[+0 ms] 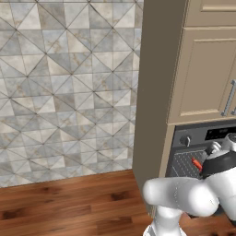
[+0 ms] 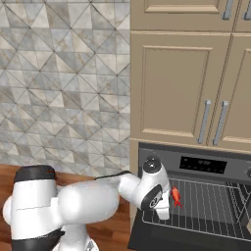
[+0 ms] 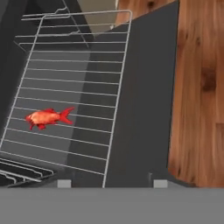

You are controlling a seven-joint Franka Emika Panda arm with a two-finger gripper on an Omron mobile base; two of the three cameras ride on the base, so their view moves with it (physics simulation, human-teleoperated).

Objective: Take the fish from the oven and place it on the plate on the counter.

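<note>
Risk of a missed grasp is the main finding. The small red-orange fish (image 3: 47, 118) lies flat on the pulled-out metal wire rack (image 3: 74, 78) of the black built-in oven (image 2: 196, 196), well left of the line between the jaws in the hand view, so a straight descent would probably close on bare wire. Its thin body lies along the bars; in my judgement a hard press could push it between them or slide it toward the rack edge. The open dark oven door (image 3: 144, 109) lies just right of the rack, and a low approach could strike it.

The two-finger gripper (image 3: 112, 184) shows two small tips standing spread apart, pinching nothing.

The fish is bright, glossy and slender, with a forked tail pointing right and its head left, resting unobstructed on the rack.
</note>
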